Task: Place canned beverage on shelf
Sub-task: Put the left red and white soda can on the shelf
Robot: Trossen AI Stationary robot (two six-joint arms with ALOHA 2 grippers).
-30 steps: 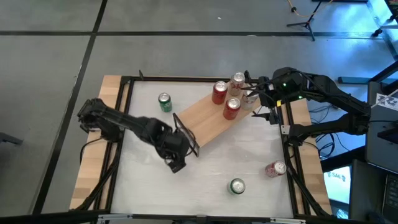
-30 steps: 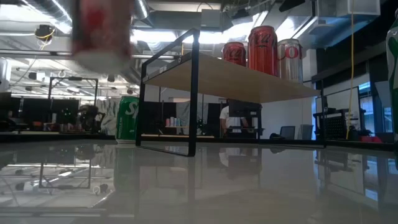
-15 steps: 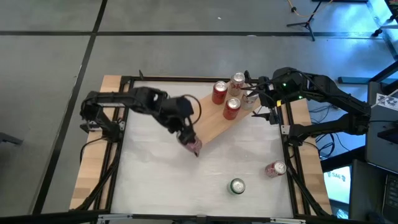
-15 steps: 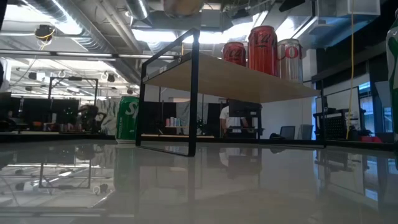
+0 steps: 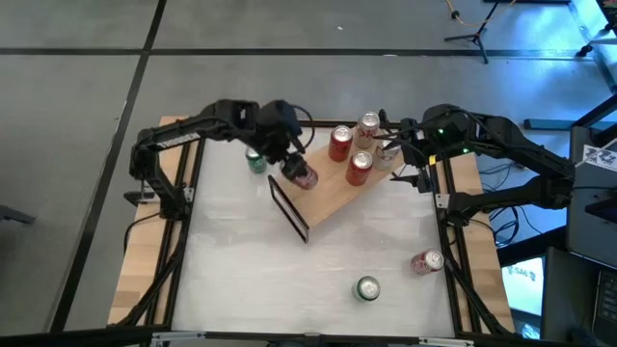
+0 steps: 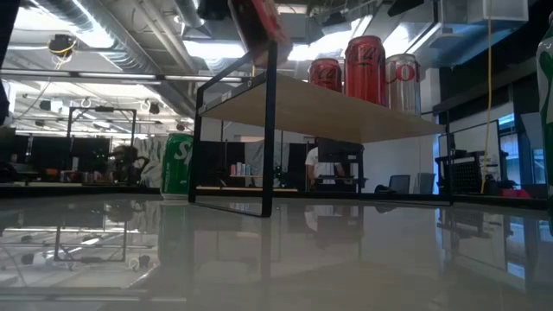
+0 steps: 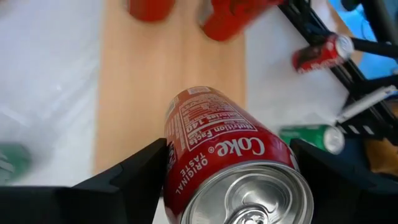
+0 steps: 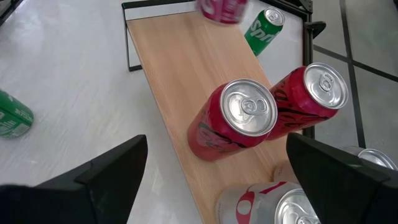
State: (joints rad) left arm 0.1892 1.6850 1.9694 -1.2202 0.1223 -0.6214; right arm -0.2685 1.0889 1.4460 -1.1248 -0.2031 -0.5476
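Observation:
My left gripper (image 5: pixel 298 172) is shut on a red Coke can (image 7: pixel 230 155) and holds it in the air above the left end of the shelf (image 5: pixel 328 193). The shelf is a light-wood plank standing on the white table on thin black frame ends (image 6: pixel 268 130). Four cans (image 5: pixel 339 143) (image 5: pixel 367 125) (image 5: pixel 360 167) stand upright on its far right end. In the low view the held can (image 6: pixel 257 22) shows at the top, over the shelf's end. My right gripper (image 5: pixel 395 149) waits open beside those four cans, touching nothing. My left gripper pinches the Coke can by two opposite sides of its wall (image 7: pixel 171 155), one finger (image 7: pixel 134 177) on each side. The fingers slant down from the table's left and far side and lie along the can. The can is lifted clear and tilted, its lid (image 7: pixel 249 199) toward the wrist.
A green can (image 5: pixel 255 160) stands on the table behind the shelf's left end. Near the right front lie a red-and-white can (image 5: pixel 427 261) and a green can (image 5: pixel 367 287). The table has wooden strips and a black frame (image 5: pixel 183 193) along its sides.
My left gripper has carried the red can from the middle of the table's left half toward the far edge and a little right, rising as it went. It has tipped less steeply downward. The can now hangs over the shelf's left end. My right arm has kept still.

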